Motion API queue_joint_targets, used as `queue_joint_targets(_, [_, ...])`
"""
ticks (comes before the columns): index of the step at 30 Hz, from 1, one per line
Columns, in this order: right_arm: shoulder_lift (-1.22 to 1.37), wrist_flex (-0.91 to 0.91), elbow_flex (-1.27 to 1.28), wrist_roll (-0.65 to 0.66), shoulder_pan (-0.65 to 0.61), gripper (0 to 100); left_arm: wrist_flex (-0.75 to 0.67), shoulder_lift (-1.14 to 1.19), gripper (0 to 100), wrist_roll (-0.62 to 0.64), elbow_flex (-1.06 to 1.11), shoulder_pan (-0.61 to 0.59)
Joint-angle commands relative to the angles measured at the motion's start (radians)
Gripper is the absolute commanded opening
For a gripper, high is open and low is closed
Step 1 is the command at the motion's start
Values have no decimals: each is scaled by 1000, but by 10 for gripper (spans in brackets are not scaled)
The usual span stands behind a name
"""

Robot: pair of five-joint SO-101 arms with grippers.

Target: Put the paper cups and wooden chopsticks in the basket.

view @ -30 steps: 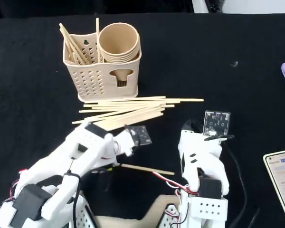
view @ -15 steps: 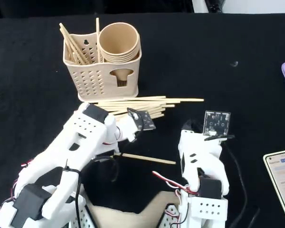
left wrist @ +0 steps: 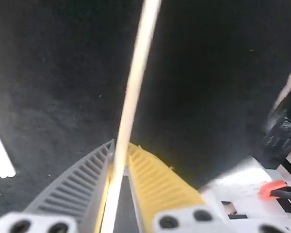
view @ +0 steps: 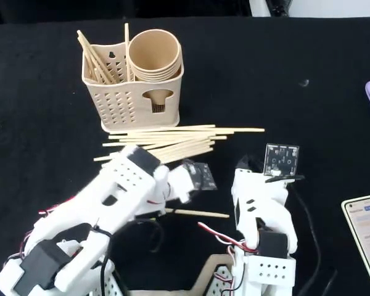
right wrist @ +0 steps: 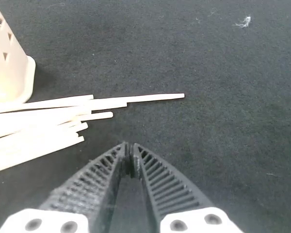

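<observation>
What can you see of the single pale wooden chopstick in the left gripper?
The single pale wooden chopstick is thin and straight, wood by its look. The left gripper is shut on it, grey finger one side, yellow the other. Its free length juts out from under that arm toward the right arm, apart from the loose chopstick pile by the basket. Whether it touches the black table cannot be told.
</observation>
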Motion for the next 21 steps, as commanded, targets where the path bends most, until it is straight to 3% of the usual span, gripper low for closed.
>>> queue_joint_targets(1, [-93, -21, -18, 9, -6, 15, 3, -6, 37, 12, -7, 18])
queue_joint_targets(5, [-93, -21, -18, 9, -6, 15, -20, 3, 58, 9, 4, -25])
queue_joint_targets(14, [-93, -20, -16, 9, -6, 15, -408, 6, 64, 68, 18, -372])
queue_joint_targets(21, [-93, -25, -8, 11, -6, 15, -720, 6, 64, 173, 188, -397])
